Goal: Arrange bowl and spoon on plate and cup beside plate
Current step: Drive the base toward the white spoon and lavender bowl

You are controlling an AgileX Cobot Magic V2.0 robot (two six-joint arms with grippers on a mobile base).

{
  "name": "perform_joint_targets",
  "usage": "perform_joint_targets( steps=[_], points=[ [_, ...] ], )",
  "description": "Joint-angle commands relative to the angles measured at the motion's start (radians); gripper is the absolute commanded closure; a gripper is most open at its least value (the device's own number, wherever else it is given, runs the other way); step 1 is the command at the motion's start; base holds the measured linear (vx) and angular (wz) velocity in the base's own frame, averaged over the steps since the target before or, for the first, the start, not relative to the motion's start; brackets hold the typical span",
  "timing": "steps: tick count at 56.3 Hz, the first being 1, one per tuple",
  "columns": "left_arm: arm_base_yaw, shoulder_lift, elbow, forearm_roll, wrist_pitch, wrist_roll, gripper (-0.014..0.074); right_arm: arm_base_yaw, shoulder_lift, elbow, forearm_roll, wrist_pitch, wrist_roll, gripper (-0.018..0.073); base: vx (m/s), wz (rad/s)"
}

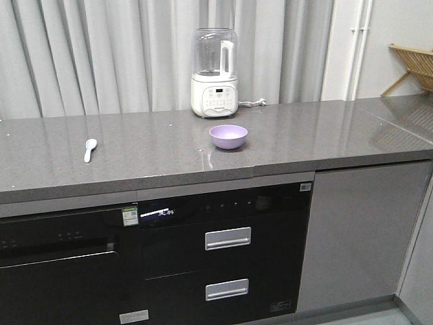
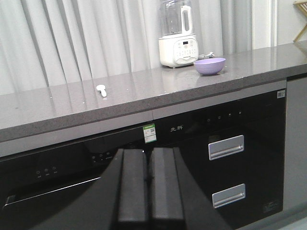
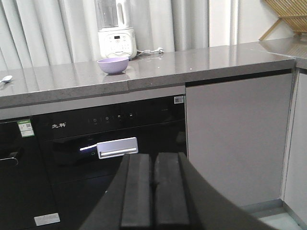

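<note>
One grey bench (image 1: pixel 135 156) over dark appliance fronts (image 1: pixel 169 271); wooden rack (image 1: pixel 413 64) far right, cut off by the frame. White blender (image 1: pixel 214 74) at the back. Left claw (image 2: pixel 149 158) and right claw (image 3: pixel 153 160): fingers pressed together, gripping nothing, low, facing the fronts. Bowl (image 1: pixel 228 136) just ahead of blender, upright. Spoon (image 1: pixel 90 149) well left of it, scoop rearward; right wrist view clips it at the edge.
</note>
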Motion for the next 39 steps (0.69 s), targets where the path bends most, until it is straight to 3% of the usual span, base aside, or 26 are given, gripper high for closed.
perform_joint_targets(
  steps=[1,39],
  points=[
    [-0.007,-0.017,-0.025,-0.006,-0.082,-0.002,0.0599,-0.005,-0.004,0.003,-0.009,-0.080,-0.003,0.0565,0.06,-0.10],
    [-0.007,-0.017,-0.025,-0.006,-0.082,-0.002,0.0599,-0.005,-0.004,0.003,-0.009,-0.080,-0.003,0.0565,0.07,-0.07]
  ],
)
